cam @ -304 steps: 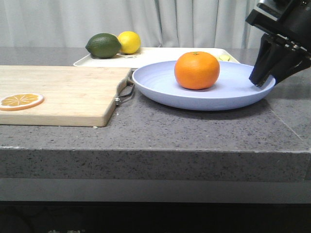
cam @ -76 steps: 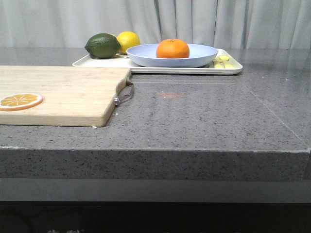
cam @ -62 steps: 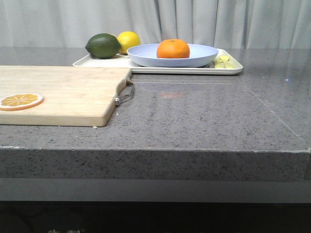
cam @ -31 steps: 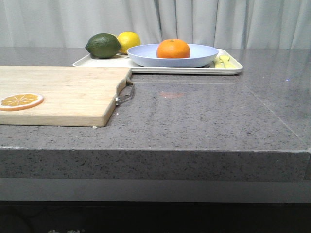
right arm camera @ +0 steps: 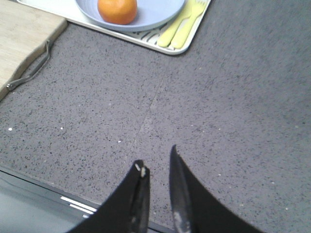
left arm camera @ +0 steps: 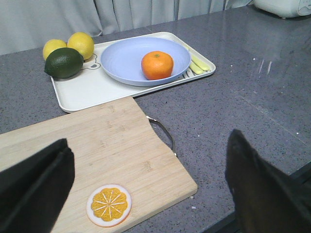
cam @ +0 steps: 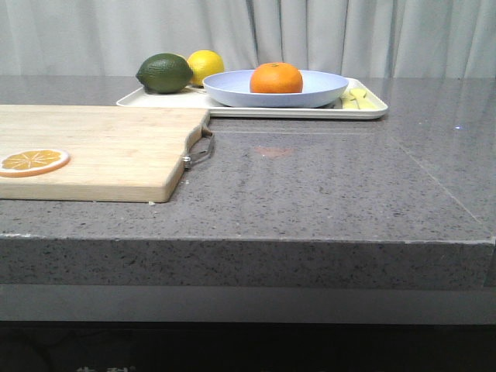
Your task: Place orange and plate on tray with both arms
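Observation:
The orange (cam: 276, 77) sits in the lavender-blue plate (cam: 314, 91), and the plate rests on the cream tray (cam: 294, 113) at the back of the counter. The left wrist view shows the same orange (left arm camera: 157, 65), plate (left arm camera: 121, 60) and tray (left arm camera: 82, 94). My left gripper (left arm camera: 149, 139) is wide open and empty above the cutting board's near end. My right gripper (right arm camera: 156, 158) hangs empty over the bare counter near its front edge, its jaws only a narrow gap apart, well back from the orange (right arm camera: 116, 8) and plate (right arm camera: 158, 12). Neither gripper shows in the front view.
A green lime (cam: 164, 72) and a yellow lemon (cam: 206, 66) lie on the tray's left part, and yellow cutlery (right arm camera: 182, 23) lies at its right end. A wooden cutting board (cam: 101, 147) with a metal handle (cam: 200, 147) carries an orange slice (cam: 32, 161).
Earlier my right gripper held the plate with the orange by its rim, in front of the tray. The plate now rests on the tray and the gripper has left the front view. Nothing on the counter moved over the last second.

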Controlling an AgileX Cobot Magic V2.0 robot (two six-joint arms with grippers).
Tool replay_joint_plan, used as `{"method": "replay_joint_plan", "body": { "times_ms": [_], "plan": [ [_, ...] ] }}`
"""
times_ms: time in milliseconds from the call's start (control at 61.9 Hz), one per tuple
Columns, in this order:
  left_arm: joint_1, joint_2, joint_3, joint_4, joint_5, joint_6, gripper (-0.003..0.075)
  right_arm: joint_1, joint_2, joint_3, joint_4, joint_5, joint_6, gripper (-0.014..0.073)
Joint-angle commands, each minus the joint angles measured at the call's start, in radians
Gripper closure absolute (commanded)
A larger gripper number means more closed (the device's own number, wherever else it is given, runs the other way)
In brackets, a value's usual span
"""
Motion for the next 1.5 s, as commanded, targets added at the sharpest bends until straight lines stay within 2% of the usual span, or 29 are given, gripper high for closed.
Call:
{"method": "replay_joint_plan", "body": {
  "times_ms": [0,372,453,550,614,760,776,824,1358,1487],
  "plan": [
    [0.003,0.002,-0.025,0.0,-0.083,-0.008,0.0111,-0.002,-0.05,-0.004,-0.009,-0.079,-0.012,0.0457],
    [0.003,0.002,-0.025,0.0,-0.083,-0.008,0.0111,-0.002,-0.066,-0.002,-0.006,-0.072,-0.012,0.0456],
    [0.003,0.002,-0.025,0.0,-0.083,-0.008,0.0142,-0.002,-0.066,-0.002,-0.007,-0.071,-0.012,0.0458],
    [0.003,0.002,-0.025,0.0,-0.083,-0.008,0.0256,-0.002,-0.066,-0.002,-0.007,-0.071,-0.012,0.047],
    [0.003,0.002,-0.025,0.0,-0.083,-0.008,0.0405,-0.002,-0.066,-0.002,-0.007,-0.071,-0.012,0.0517],
    [0.003,0.002,-0.025,0.0,-0.083,-0.008,0.0634,-0.002,-0.066,0.0,-0.007,-0.073,-0.012,0.0668],
    [0.003,0.002,-0.025,0.0,-0.083,-0.008,0.0675,-0.002,-0.066,0.001,-0.007,-0.073,-0.012,0.0666],
    [0.003,0.002,-0.025,0.0,-0.083,-0.008,0.0732,-0.002,-0.066,0.003,-0.007,-0.074,-0.012,0.0659],
    [0.003,-0.007,-0.007,0.0,-0.099,-0.008,0.0738,-0.002,-0.066,0.008,-0.007,-0.067,-0.012,0.0664],
    [0.082,-0.065,0.088,-0.022,-0.185,-0.008,0.0738,-0.002,-0.066,0.008,-0.007,-0.067,-0.012,0.0664]
  ]
}}
